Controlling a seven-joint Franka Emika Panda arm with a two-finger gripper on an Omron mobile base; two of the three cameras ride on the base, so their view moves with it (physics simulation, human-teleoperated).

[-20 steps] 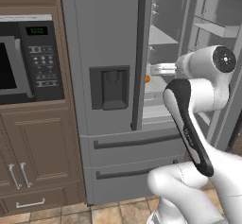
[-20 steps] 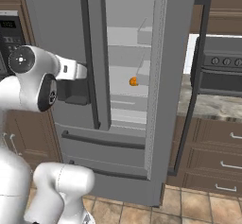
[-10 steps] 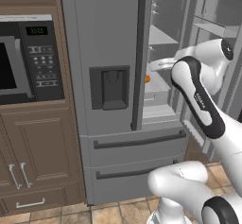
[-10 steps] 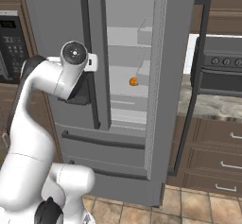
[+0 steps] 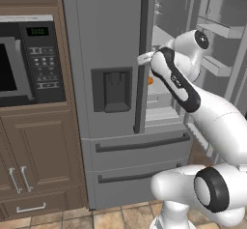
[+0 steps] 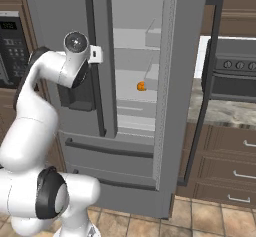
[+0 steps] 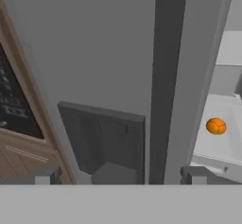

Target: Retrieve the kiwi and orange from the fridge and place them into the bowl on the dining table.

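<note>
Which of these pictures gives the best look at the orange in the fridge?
The hand view: the orange sits whole and unblocked on a pale shelf of the fridge, beside the door edge. The right base view also shows it whole on its shelf, but smaller. In the left base view only a sliver peeks out between the door and the arm.

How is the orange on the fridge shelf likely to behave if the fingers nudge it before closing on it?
The orange looks round and sits loose on a flat shelf, so it would probably roll away. It is small, so likely light. Its smooth curved skin may slip between the fingers unless gripped centrally.
</note>
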